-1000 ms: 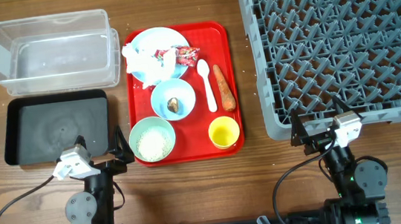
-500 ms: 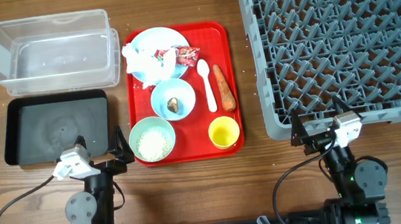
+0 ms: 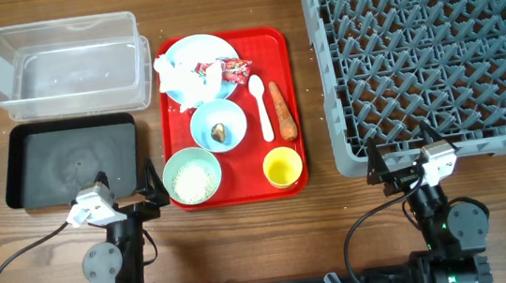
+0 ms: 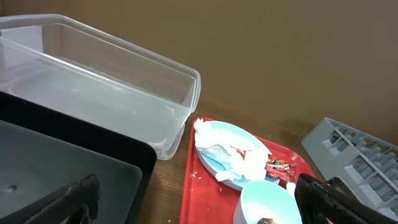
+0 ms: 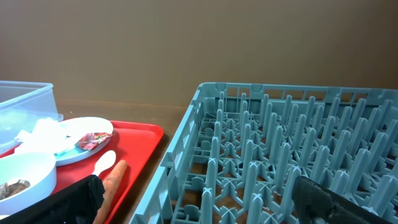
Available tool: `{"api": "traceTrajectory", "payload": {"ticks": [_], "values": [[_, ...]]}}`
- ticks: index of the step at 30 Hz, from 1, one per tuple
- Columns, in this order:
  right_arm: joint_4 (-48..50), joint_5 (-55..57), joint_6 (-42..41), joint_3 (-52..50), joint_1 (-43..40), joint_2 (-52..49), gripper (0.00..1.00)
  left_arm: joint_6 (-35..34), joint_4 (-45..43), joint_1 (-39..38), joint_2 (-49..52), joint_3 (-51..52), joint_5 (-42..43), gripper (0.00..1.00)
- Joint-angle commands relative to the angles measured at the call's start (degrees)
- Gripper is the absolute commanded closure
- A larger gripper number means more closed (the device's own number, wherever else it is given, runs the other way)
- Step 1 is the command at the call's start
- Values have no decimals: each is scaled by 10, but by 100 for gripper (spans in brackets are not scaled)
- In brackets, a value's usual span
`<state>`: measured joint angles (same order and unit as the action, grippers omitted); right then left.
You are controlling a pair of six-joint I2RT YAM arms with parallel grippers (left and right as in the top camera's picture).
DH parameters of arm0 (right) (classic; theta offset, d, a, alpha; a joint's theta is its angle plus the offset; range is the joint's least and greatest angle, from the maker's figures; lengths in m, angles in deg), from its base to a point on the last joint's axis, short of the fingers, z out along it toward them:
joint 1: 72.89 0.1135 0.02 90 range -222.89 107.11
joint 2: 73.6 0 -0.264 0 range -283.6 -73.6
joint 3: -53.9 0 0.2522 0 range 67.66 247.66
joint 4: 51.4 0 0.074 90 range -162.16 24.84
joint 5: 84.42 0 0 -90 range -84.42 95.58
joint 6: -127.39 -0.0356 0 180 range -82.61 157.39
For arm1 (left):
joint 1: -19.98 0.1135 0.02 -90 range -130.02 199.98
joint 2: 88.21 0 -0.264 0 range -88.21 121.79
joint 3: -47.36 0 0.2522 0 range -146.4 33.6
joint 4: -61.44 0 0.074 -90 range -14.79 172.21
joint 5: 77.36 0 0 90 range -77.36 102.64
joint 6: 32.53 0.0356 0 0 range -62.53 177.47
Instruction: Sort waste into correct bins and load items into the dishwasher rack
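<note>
A red tray (image 3: 279, 101) holds a pale blue plate (image 3: 210, 47) with crumpled tissues (image 3: 181, 81) and a red snack wrapper (image 3: 237, 67), a bowl (image 3: 218, 124) with a brown scrap (image 3: 220, 133), a bowl of rice (image 3: 193, 177), a yellow cup (image 3: 283, 167), a white spoon (image 3: 260, 105) and a carrot (image 3: 283, 110). The clear tub (image 3: 66, 67) and black tray (image 3: 67, 161) lie left. The grey rack (image 3: 432, 47) lies right. My left gripper (image 3: 125, 201) is open and empty at the near edge, over the black tray's corner (image 4: 74, 168). My right gripper (image 3: 406, 165) is open and empty before the rack (image 5: 267, 149).
A few rice grains lie scattered on the wood between the red tray and the rack (image 3: 325, 106). Bare wooden table (image 3: 264, 244) lies along the near edge between the two arms. Cables run from both arm bases.
</note>
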<state>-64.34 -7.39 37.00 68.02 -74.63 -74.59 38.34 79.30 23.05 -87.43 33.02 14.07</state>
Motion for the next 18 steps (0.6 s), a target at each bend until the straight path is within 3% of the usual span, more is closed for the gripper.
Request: {"api": "traceTrajectory", "payload": {"ticks": [1, 4, 7, 11, 15, 18], "values": [[8, 0, -1, -1, 3, 1, 0, 7, 3, 3, -3, 3, 3, 0], [3, -10, 0, -1, 3, 0, 0, 7, 3, 3, -3, 3, 3, 0], [9, -8, 1, -1, 3, 0, 0, 7, -5, 3, -3, 2, 65, 0], [73, -11, -32, 19, 3, 0, 0, 7, 1, 3, 12, -49, 92, 0], [75, -10, -32, 121, 3, -49, 0, 7, 18, 3, 126, -178, 115, 0], [70, -35, -30, 221, 3, -142, 0, 9, 82, 3, 293, -338, 126, 0]]}}
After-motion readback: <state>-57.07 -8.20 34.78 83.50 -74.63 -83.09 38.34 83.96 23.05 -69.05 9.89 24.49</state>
